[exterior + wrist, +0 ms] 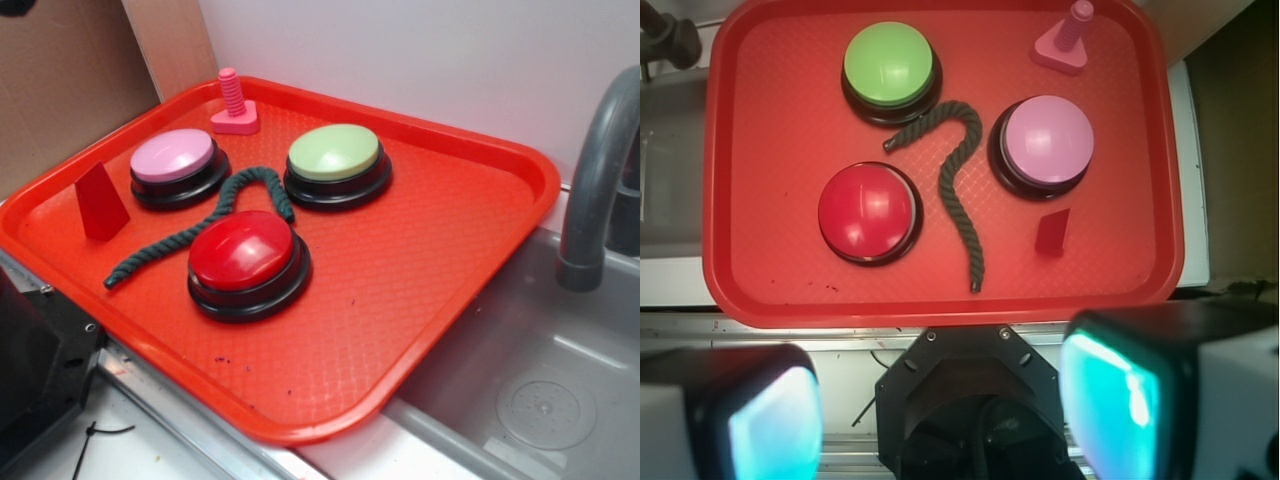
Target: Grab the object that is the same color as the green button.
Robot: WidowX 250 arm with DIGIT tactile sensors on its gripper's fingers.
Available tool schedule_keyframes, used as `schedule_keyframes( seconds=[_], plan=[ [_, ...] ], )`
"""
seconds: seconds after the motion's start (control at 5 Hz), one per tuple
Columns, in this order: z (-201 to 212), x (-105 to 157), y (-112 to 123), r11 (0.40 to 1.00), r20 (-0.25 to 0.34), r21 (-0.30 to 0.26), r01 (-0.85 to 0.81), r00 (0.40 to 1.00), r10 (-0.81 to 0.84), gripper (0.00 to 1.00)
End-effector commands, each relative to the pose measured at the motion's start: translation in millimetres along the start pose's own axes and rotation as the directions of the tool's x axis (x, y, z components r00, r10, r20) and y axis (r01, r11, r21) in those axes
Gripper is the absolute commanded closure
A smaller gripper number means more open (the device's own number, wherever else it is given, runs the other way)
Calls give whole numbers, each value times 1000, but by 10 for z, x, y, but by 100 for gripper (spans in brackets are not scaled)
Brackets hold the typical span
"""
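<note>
A dark green twisted rope [205, 228] lies curved on the red tray [440, 260], running between the pink button [176, 165] and the red button [246, 261], one end near the pale-green button [336, 163]. In the wrist view the rope [960, 190] lies mid-tray, below the green button [890, 70]. My gripper [945, 410] is open and empty, high above the tray's near edge, its teal-padded fingers [1110, 400] wide apart. The gripper is out of the exterior view.
A red wedge block [100, 202] stands at the tray's left. A pink screw toy [234, 105] stands at the back. A grey sink [540, 400] with a faucet [598, 180] lies right of the tray. The robot's black base [40, 370] is front left.
</note>
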State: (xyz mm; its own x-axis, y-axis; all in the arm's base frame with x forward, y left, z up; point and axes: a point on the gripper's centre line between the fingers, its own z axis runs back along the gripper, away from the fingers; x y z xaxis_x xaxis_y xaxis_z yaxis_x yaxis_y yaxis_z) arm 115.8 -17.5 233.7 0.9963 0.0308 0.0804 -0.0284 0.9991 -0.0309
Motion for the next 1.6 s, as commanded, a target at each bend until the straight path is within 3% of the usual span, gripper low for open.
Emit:
schedule_keyframes(
  seconds=[0.0,0.4,0.8,1.4],
  plan=[
    [0,0,0,1000,0,0,0,1000,0,0],
    [-346,0,2,998,-10,-7,-67,998,67,0],
    [-1078,-74,249,981,-22,13,-193,981,194,0],
    [-1668,-67,412,962,-22,123,-245,968,250,0]
  ],
)
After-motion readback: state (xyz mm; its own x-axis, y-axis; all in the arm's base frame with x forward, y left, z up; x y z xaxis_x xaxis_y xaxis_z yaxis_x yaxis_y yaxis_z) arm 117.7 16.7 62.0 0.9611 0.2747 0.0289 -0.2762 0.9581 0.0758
